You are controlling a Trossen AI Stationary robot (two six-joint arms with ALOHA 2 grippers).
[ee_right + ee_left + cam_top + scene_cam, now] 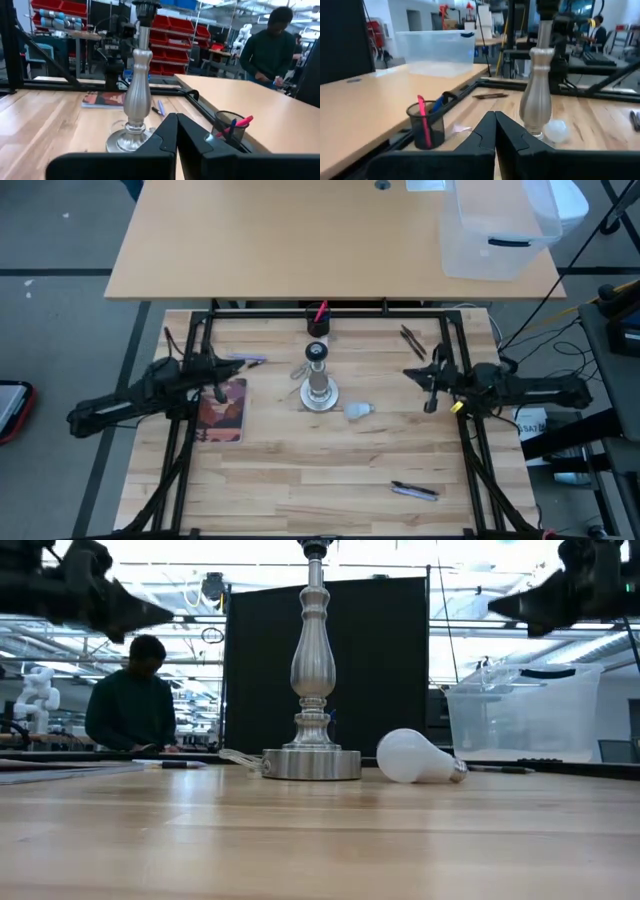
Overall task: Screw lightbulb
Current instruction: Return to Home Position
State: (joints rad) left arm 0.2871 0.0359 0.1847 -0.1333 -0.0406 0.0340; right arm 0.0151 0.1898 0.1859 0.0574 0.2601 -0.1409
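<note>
Presently, the wooden surface (300, 480) carries the silvery lamp stand (318, 385) upright at centre. The left hand (495, 116) and right hand (176, 118) hang raised at either side, fingers pressed together, empty. The lightbulb (415, 758) lies on its side just beside the stand's foot.

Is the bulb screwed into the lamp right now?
No, in the low view the bulb lies on its side on the table, beside the foot of the lamp.

Arms raised apart; left end effector (495, 116) and right end effector (176, 118) closed.
</note>
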